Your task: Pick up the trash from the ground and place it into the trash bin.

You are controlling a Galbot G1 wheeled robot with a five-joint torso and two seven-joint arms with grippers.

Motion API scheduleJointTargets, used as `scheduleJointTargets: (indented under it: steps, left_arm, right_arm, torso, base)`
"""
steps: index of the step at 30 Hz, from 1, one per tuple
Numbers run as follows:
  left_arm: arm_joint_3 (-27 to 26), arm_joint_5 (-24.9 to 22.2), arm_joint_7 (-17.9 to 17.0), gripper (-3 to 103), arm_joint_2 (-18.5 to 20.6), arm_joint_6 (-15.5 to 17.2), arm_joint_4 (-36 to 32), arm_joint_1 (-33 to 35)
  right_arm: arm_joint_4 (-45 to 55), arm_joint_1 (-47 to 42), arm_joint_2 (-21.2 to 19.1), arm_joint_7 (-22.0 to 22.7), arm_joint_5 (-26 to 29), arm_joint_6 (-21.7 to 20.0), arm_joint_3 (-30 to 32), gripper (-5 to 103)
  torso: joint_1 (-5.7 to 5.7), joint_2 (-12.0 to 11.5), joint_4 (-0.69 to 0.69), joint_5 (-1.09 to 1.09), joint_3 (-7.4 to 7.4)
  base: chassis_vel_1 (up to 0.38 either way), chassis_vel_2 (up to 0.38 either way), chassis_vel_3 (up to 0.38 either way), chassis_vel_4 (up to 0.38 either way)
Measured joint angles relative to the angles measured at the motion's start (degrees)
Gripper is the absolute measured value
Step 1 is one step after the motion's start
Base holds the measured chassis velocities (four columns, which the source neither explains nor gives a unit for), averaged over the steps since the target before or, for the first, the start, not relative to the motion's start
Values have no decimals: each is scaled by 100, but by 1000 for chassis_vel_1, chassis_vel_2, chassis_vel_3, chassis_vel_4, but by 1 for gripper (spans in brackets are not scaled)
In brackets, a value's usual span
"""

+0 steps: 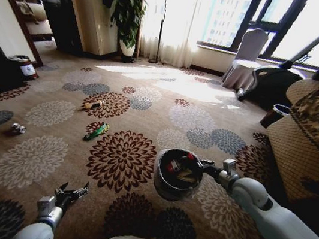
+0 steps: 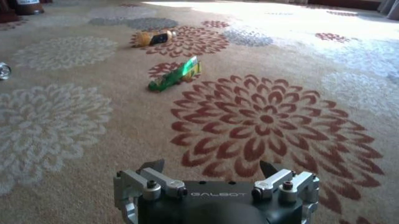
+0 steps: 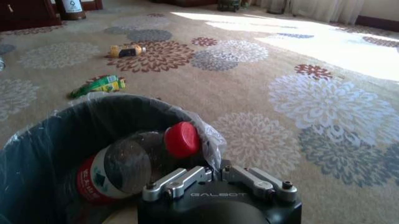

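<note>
Trash bin clamped in right gripper; left gripper open near green packet.

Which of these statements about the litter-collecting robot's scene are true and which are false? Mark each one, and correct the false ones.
1. The right gripper holds the trash bin above the carpet. True: it is clamped on the rim.
2. The bin is empty. False: a plastic bottle with a red cap lies inside it.
3. The left gripper is shut on the green packet. False: its jaws are open and hold nothing; the packet lies on the carpet farther ahead.
4. A yellow-brown bottle lies on the carpet beyond the green packet. True.
5. The small can is in the bin. False: it lies on the carpet, off to the robot's left.
</note>
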Motion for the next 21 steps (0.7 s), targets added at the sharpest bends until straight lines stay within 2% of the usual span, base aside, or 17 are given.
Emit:
scheduleJointTargets:
  steps: [3, 5, 10, 21]
  left_arm:
    - [-49, 65, 325, 100, 179, -230, 403, -34]
    - [-67, 63, 359, 100, 221, -264, 456, -32]
    - [-108, 61, 364, 100, 200, -304, 447, -33]
    - [-42, 126, 247, 100, 74, -244, 346, -72]
  right_arm:
    - [-75, 61, 102, 3, -72, 20, -90, 3]
    - [-97, 69, 136, 2, -95, 25, -105, 3]
    - [-202, 53, 204, 4, -389, 77, -126, 3]
    - [-229, 55, 223, 2, -491, 86, -190, 3]
  torso:
    - [0, 0, 0, 0, 1]
    - [0, 0, 0, 0, 1]
    - [0, 0, 0, -1, 0]
    - [0, 0, 0, 3, 0]
  base:
    - [0, 0, 0, 0]
    - [0, 0, 0, 0]
    - [0, 0, 0, 0]
    - [13, 12, -16, -14]
